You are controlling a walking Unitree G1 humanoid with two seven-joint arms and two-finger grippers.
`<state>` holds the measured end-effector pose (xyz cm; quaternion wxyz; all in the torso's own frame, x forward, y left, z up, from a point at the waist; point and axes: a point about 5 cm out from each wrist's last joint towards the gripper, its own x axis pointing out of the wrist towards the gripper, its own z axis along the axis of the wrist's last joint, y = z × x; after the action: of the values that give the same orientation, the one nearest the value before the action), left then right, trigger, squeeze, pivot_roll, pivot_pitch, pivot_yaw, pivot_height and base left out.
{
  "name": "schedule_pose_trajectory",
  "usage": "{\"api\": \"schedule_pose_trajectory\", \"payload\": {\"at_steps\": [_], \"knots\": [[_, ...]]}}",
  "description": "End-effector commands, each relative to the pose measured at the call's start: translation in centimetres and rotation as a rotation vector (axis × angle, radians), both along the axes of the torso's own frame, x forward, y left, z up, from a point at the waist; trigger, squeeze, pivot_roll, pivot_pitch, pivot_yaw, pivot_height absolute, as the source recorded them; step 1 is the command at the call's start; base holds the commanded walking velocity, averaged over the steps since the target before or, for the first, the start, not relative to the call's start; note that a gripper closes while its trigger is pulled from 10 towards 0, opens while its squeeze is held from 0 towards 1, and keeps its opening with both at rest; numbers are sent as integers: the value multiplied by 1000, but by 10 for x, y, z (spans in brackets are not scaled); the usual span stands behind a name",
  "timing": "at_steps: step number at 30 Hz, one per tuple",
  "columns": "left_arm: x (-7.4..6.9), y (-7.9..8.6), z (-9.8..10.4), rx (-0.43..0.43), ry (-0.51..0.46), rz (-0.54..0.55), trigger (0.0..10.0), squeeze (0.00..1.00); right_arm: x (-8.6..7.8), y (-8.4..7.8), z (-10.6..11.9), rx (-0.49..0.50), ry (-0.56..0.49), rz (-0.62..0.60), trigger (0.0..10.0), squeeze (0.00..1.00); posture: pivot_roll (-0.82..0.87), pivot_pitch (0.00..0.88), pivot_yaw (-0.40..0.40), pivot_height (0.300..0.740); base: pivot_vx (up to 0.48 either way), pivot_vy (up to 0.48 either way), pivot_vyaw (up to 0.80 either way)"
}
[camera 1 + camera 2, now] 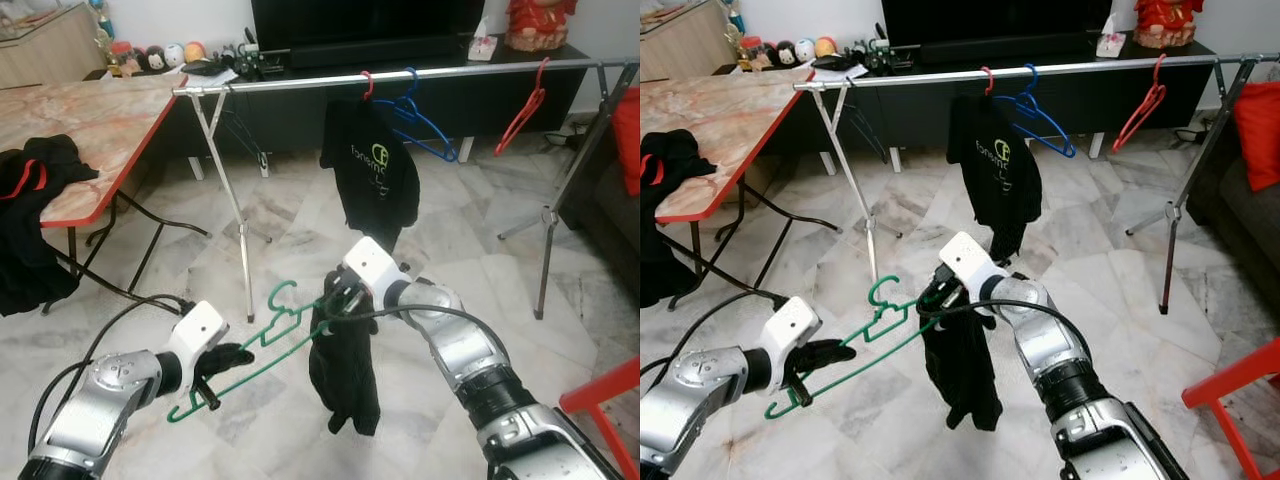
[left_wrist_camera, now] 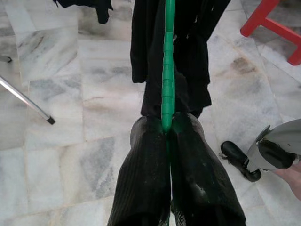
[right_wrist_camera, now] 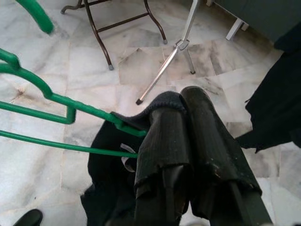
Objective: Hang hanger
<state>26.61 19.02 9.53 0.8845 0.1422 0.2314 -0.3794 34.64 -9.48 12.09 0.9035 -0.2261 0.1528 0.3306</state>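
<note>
Left hand (image 1: 222, 372) clamps green hanger (image 1: 262, 352) end; right hand (image 1: 336, 297) pinches black shirt (image 1: 345, 372) w/ hanger arm. Seat shirt fully, then lift to rail (image 1: 420, 74).

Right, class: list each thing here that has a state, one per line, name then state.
green hanger: held off the floor, not yet hung
black garment: partly on the green hanger, drooping
left gripper: shut on green hanger
right gripper: shut on black garment
black shirt: hanging on rail
blue hanger: hanging bare
</note>
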Motion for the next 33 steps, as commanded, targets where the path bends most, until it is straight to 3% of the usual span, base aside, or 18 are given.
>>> {"api": "schedule_pose_trajectory", "payload": {"at_steps": [1,5,10,13,18,29,33], "knots": [[2,4,-1,38,-4,6,10000,0,-3,9,10,32,-21,34,10000,0,-70,0,89,740,0,0,0],[1,4,-2,41,0,2,10000,0,-4,10,11,38,-18,35,10000,0,-70,0,89,740,0,0,0],[-2,-1,-3,35,29,-37,10000,0,-8,18,31,15,-58,111,10000,0,-75,0,90,740,0,0,0],[8,6,-4,83,-9,55,10000,0,-10,18,31,20,-51,82,10000,0,-77,0,91,740,0,0,0],[12,8,-4,91,-40,89,10000,0,-11,16,26,10,-40,68,10000,0,-75,0,91,740,0,0,0],[0,-12,2,-64,16,-58,10000,0,-29,31,34,12,-20,234,10000,0,-82,0,90,740,0,0,0],[2,-14,6,-78,-5,-52,10000,0,-32,33,35,10,-16,253,10000,0,-85,0,90,740,0,0,0]]}}
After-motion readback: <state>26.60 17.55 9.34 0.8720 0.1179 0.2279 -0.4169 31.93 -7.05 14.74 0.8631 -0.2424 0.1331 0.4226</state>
